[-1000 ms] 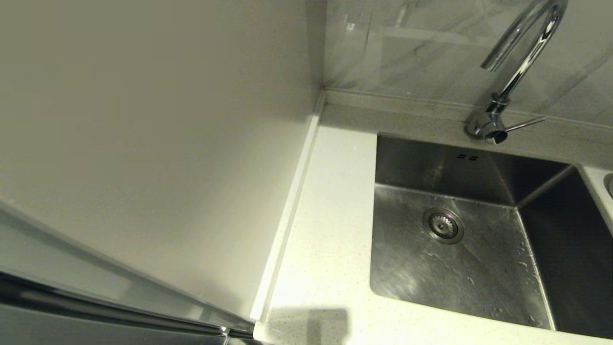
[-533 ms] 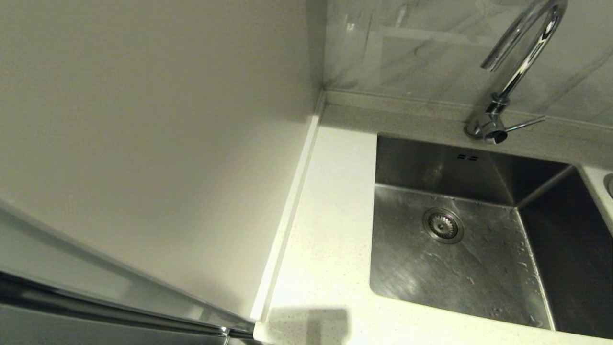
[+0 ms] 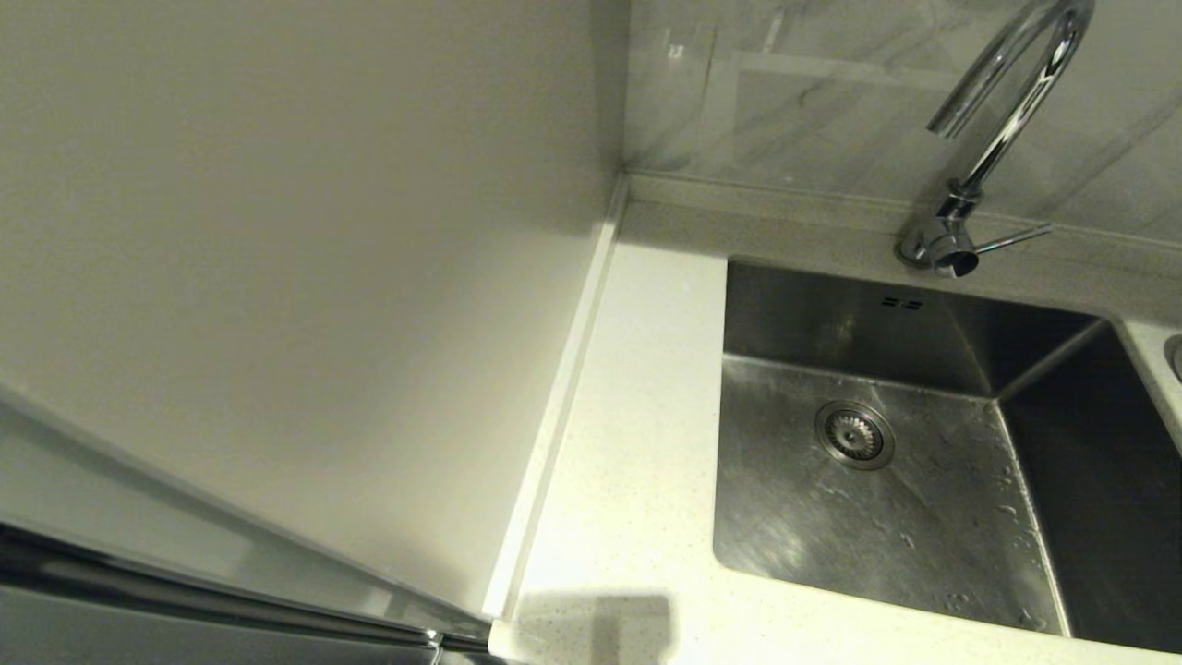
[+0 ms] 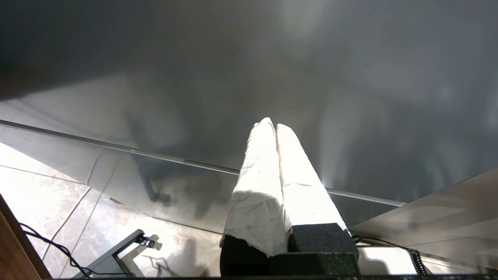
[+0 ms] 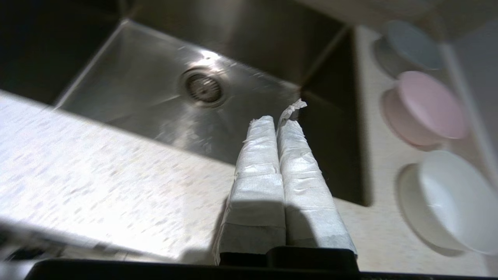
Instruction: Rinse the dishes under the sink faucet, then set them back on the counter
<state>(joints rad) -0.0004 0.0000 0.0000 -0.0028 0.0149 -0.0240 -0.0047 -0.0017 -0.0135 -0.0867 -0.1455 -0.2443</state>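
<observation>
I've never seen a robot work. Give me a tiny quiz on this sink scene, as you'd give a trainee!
1. True or false: the sink holds a bowl.
2. How many bowls stand on the counter? A) one B) two C) three
3. Fill in: the right tool is ____ and holds nothing.

Key: 1 false. 2 C: the pink bowl sits between two pale bowls. 3 shut.

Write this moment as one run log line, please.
right gripper: shut, empty, over sink front edge | left gripper: shut, parked | three bowls: on counter beside sink | faucet: no water visible
</observation>
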